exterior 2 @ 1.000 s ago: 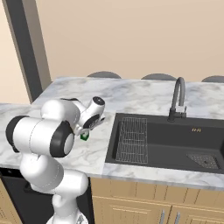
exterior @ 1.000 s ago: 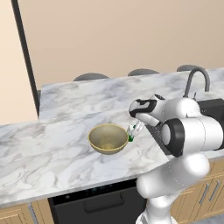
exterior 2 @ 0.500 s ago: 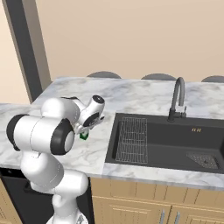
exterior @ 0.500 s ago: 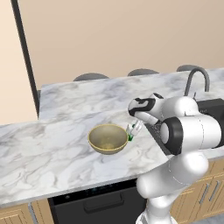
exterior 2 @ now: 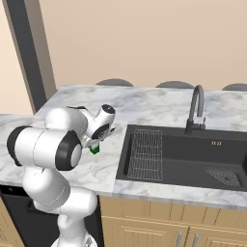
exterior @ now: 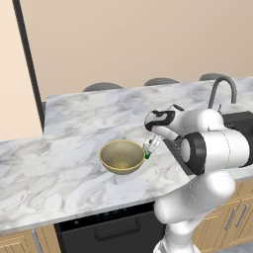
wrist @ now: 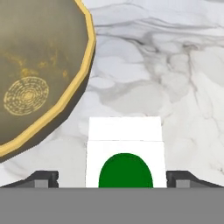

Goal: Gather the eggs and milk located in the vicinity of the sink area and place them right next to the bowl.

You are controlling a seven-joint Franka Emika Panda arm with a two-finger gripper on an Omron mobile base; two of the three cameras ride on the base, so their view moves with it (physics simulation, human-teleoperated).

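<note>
The milk carton [wrist: 125, 151], white with a green oval on its face, stands on the marble counter [exterior: 59, 168] just beside the gold-yellow bowl [exterior: 122, 156], on the side toward the sink [exterior 2: 183, 157]. The gripper [wrist: 111, 178] hangs over it with its fingertips [wrist: 43, 178] spread wide on either side, clear of the carton's walls, pinching nothing. Judging by its look, the carton is a stiff, light box with smooth flat sides that could slip or dent under a hard squeeze; the surest hold would be across two opposite flat faces, around mid-height, keeping it upright. I see no eggs.
</note>
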